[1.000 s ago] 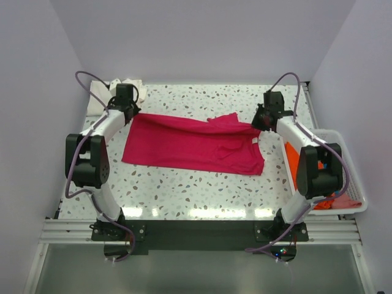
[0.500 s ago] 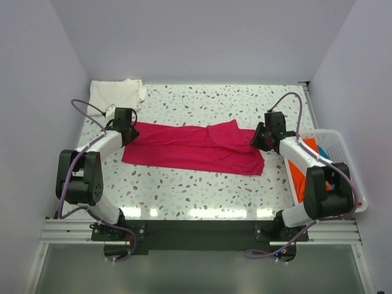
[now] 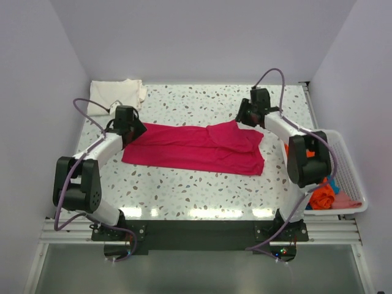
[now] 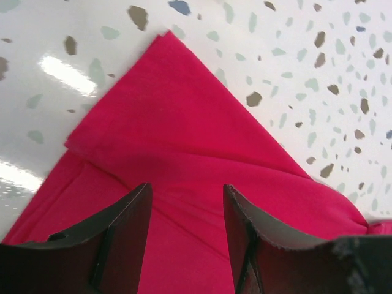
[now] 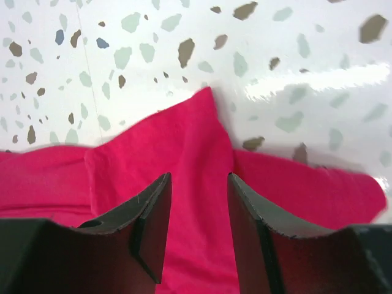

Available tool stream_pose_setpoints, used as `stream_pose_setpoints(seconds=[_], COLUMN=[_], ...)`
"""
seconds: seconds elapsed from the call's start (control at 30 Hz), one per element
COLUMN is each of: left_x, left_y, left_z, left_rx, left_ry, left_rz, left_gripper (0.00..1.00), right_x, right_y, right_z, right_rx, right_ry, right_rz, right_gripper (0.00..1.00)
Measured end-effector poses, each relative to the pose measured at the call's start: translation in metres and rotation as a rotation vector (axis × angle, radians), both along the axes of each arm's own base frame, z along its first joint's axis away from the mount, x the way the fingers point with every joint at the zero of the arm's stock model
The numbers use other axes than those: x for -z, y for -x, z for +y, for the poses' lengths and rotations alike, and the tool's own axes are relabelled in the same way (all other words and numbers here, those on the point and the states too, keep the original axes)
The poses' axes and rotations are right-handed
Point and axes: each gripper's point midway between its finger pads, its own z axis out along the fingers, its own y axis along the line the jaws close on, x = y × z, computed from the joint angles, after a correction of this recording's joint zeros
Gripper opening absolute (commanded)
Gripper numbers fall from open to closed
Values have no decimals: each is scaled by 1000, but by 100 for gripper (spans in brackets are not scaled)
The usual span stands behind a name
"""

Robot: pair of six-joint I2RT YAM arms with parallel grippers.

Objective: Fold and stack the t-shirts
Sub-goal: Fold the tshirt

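Magenta shirt (image 3: pixel 196 147), folded into a wide band, lies mid-frame on the surface (image 3: pixel 202 190); left fingers (image 4: pixel 122 239) and right fingers (image 5: pixel 153 226) spread above its upper edge.

Speckled table (image 3: pixel 202 184): magenta t-shirt (image 3: pixel 190 147), cream t-shirt (image 3: pixel 113 93).

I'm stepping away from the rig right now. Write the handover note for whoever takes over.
Grippers: the left gripper is open above the red shirt's left end; the right gripper is open above its far right corner. Neither holds anything.
Things: the red shirt lies mid-table, folded into a long band. The cream shirt sits at the far left corner, seemingly folded. The orange shirt and others are in the basket.
Left to do: finish folding red, stack it, then the basket's shirts.
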Motion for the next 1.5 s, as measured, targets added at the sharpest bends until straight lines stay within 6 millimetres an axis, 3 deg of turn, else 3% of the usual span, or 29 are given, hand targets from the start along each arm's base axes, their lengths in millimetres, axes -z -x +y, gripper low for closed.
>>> stream_pose_setpoints(seconds=[0.17,0.37,0.9,0.97,1.13,1.23,1.37,1.5], left_x=[-1,-1,3,3,3,3,3,3], left_y=[-7,-7,-5,-4,-4,-4,-4,-5], left_z=[-30,-48,-57,-57,-57,-57,-58,-58], left_rx=[87,153,187,187,187,187,184,170], left_ry=[31,47,74,74,74,75,77,91], left_rz=[2,6,19,21,21,21,21,21], left_gripper=[54,54,54,54,54,54,54,54], right_x=[34,59,73,73,74,75,74,58], right_y=[-41,-61,-53,-53,-52,-51,-46,-23], right_z=[21,30,13,13,18,21,28,34], right_rx=[-31,-36,6,5,-9,-16,-35,-57], right_ry=[26,97,226,225,212,197,159,122], right_rz=[41,70,100,101,103,104,102,97], right_gripper=[46,46,45,40,10,0,0,0])
